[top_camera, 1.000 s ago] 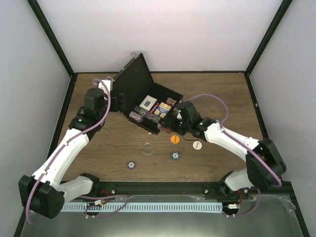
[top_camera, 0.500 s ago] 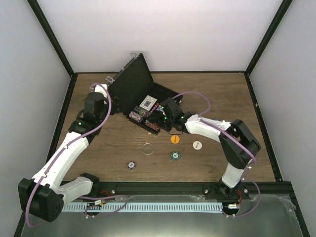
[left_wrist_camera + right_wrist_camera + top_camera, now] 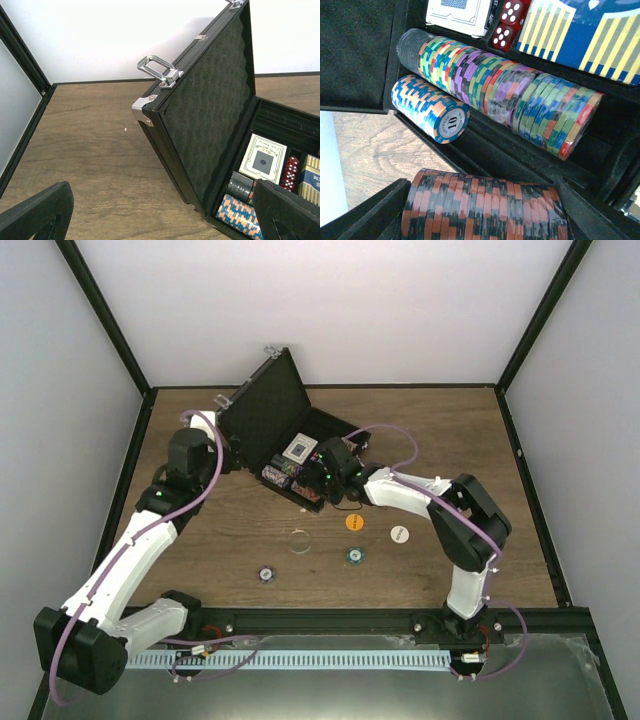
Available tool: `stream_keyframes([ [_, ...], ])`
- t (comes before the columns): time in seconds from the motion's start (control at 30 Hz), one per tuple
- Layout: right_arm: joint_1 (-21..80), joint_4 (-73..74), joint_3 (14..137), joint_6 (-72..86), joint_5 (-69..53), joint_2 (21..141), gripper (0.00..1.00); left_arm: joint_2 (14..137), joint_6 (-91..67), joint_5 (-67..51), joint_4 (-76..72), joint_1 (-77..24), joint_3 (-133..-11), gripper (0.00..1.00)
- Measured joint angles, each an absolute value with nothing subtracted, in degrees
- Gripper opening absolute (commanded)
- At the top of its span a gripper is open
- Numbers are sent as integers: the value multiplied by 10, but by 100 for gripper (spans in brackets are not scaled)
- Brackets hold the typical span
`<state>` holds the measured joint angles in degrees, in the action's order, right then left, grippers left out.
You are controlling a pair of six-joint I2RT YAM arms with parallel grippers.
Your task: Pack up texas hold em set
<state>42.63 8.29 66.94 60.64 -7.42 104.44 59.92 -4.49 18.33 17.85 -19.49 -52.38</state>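
The black briefcase (image 3: pixel 262 415) stands open at the back of the table, its foam lid (image 3: pixel 210 100) upright. Its tray holds a card deck (image 3: pixel 262 160), red dice (image 3: pixel 507 25) and rows of multicoloured chips (image 3: pixel 495 82). My right gripper (image 3: pixel 325 480) is shut on a stack of black-and-orange chips (image 3: pixel 482 207), held just over the case's front edge, beside a short blue-and-orange row (image 3: pixel 427 107). My left gripper (image 3: pixel 165 220) is open and empty, at the lid's left end near the hinge corner. An orange button (image 3: pixel 353 522) and a white button (image 3: pixel 399 534) lie on the table.
Two loose chips (image 3: pixel 354 556) (image 3: pixel 266 574) and a clear round disc (image 3: pixel 298 541) lie on the wooden table in front of the case. A blue-and-yellow card box (image 3: pixel 585 35) sits in the tray. Black frame posts and white walls bound the table.
My right gripper has moved left with the chip stack, from above the orange button to the case's front edge. My left arm has shifted slightly left and to the front by the lid.
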Motion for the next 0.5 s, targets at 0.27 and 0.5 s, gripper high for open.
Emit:
stream_keyframes([
  [0.27,426,85,680,607,-72,1064,90,597,-42,175,179,-195,-524,100],
  [0.5,427,79,698,593,-72,1063,98,596,-42,173,179,-195,-522,100],
])
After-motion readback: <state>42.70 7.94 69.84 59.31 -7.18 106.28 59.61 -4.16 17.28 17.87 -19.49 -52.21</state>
